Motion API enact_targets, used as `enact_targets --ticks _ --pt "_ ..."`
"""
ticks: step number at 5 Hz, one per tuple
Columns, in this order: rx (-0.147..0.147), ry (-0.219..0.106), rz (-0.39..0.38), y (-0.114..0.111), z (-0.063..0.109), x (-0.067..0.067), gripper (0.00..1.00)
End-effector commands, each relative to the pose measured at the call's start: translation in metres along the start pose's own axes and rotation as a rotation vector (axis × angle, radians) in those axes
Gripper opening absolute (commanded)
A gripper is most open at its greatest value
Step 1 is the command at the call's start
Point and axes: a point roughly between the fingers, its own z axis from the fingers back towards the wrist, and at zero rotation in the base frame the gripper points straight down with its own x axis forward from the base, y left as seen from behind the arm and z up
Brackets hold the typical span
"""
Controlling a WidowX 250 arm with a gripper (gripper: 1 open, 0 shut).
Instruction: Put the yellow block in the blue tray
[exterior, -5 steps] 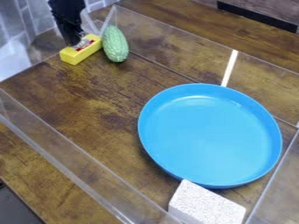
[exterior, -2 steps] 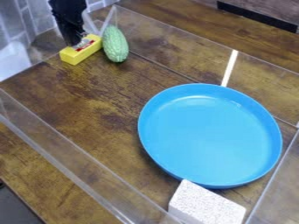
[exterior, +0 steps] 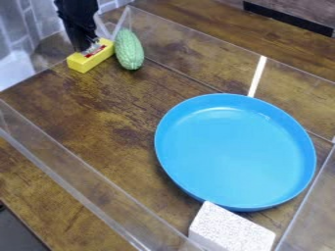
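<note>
No change vs 1 s ago: nothing moved. Gripper [exterior: 92, 44] clenched on yellow block [exterior: 85, 62], block on table far-left, beside green oval obj [exterior: 128, 49], well apart from blue tray [exterior: 236, 152]. Grasp prob done; lift pending.

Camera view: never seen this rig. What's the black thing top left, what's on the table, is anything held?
There is only one picture, taken from above and to one side of a wooden table fenced by clear plastic walls. The black shape at top left is the robot arm's gripper, a two-finger claw pointing down. Its fingers are shut, with their tips at the top of the yellow block. The block lies on the table, and whether the fingers actually pinch it cannot be told. Beside the block is a green bumpy oval object. The big blue tray is empty, and a white speckled block sits by its near rim.
</note>
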Motion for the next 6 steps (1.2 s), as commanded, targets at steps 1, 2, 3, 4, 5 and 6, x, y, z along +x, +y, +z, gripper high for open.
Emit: enact_targets --ticks 1,2,3,4,5,6 --pt "-0.1 0.138 0.021 -0.029 -0.031 -0.036 0.0" --pt "-0.1 0.151 0.028 -0.03 -0.027 -0.037 0.0" --pt "-0.104 0.148 -0.007 -0.028 -0.027 -0.032 1.0" --pt "-0.107 0.143 -0.042 -0.027 -0.027 -0.027 1.0" --pt "-0.109 0.139 -0.068 -0.024 -0.027 -0.023 1.0" --pt "-0.11 0.135 -0.078 -0.021 -0.028 -0.021 0.0"
